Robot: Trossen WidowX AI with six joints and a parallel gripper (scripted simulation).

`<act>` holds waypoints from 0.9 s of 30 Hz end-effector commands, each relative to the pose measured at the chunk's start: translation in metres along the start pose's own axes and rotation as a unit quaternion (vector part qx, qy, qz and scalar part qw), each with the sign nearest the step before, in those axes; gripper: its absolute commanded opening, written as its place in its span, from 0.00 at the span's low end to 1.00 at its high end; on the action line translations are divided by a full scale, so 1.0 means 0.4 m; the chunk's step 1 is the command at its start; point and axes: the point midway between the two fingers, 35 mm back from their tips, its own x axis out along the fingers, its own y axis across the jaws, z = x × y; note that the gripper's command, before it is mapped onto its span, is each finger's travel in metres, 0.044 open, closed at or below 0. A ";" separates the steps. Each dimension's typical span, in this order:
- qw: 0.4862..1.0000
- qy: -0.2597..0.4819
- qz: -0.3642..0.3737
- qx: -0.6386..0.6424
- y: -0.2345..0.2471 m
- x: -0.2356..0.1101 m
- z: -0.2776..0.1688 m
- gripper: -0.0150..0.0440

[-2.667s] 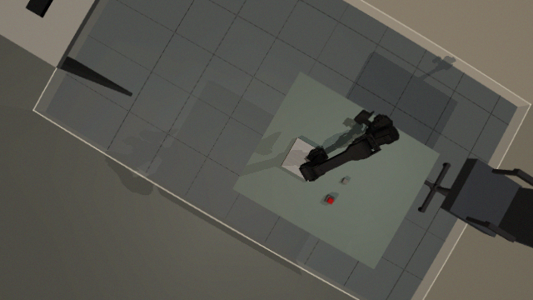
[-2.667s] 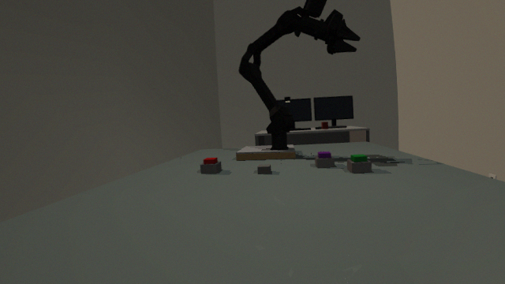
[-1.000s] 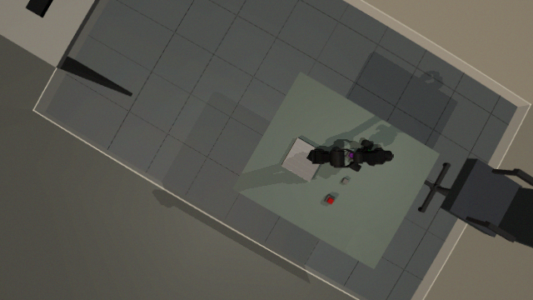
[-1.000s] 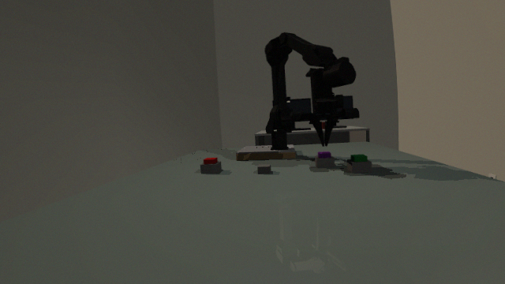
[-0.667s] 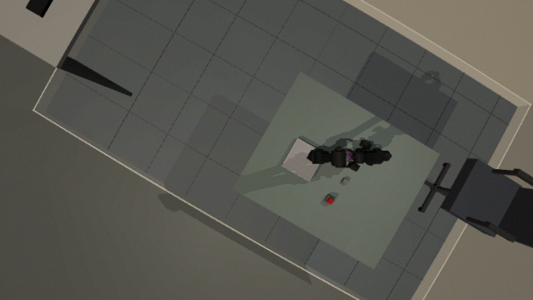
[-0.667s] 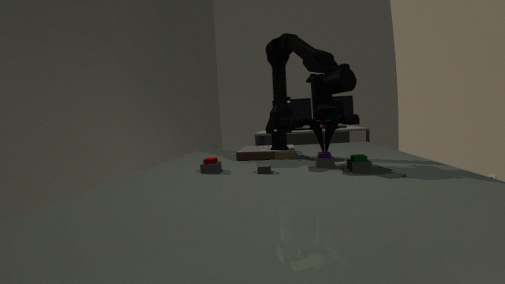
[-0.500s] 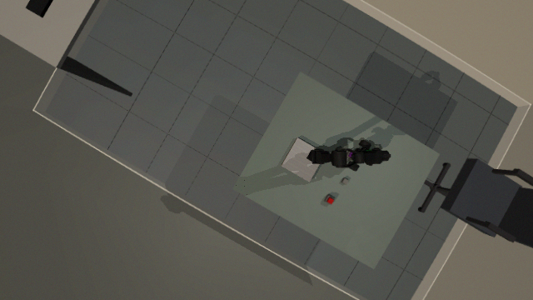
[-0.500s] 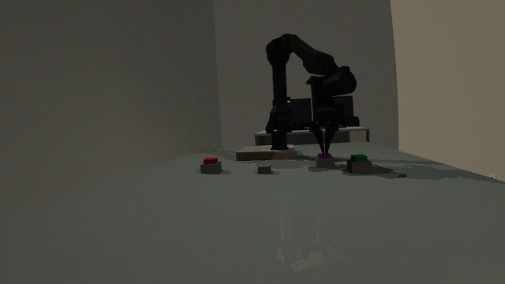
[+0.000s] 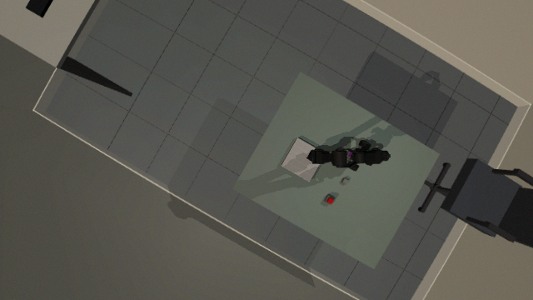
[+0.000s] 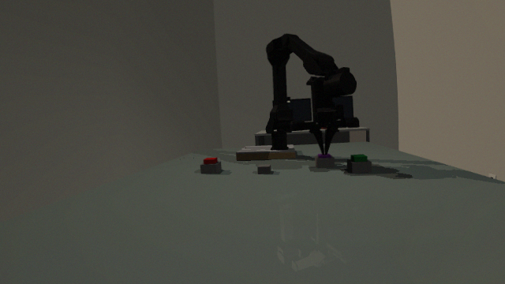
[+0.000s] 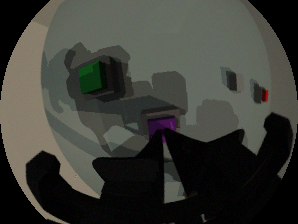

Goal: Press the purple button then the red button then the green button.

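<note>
Black hand (image 10: 326,153) closed tight (holding nothing), tips touching the purple button (image 10: 324,156), green button (image 10: 359,158) just beside, red button (image 10: 210,160) well apart

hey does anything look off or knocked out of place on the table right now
Nothing stands out. The shut gripper has its fingertips down on the purple button, as the first step calls for. The red button, the green button and the small grey block sit flat and apart on the table.

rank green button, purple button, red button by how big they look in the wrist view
1. green button
2. purple button, partly hidden by the shut gripper
3. red button, far off, so only looks smallest
</note>
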 end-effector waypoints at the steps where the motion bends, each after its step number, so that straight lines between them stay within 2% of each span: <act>1: 1.000 0.001 -0.002 0.002 -0.002 0.002 0.000 0.29; 4: 1.000 0.000 0.000 0.000 0.000 -0.006 0.000 0.29; 7: 1.000 0.000 -0.002 0.002 -0.001 -0.074 0.000 0.29; 12: 1.000 0.000 -0.002 0.002 -0.001 -0.085 0.000 0.29; 18: 1.000 0.000 -0.002 0.002 0.000 -0.230 0.001 0.29; 23: 1.000 0.000 -0.002 0.003 -0.004 -0.235 0.004 0.29; 27: 1.000 -0.012 -0.006 0.016 -0.093 -0.238 0.065 0.29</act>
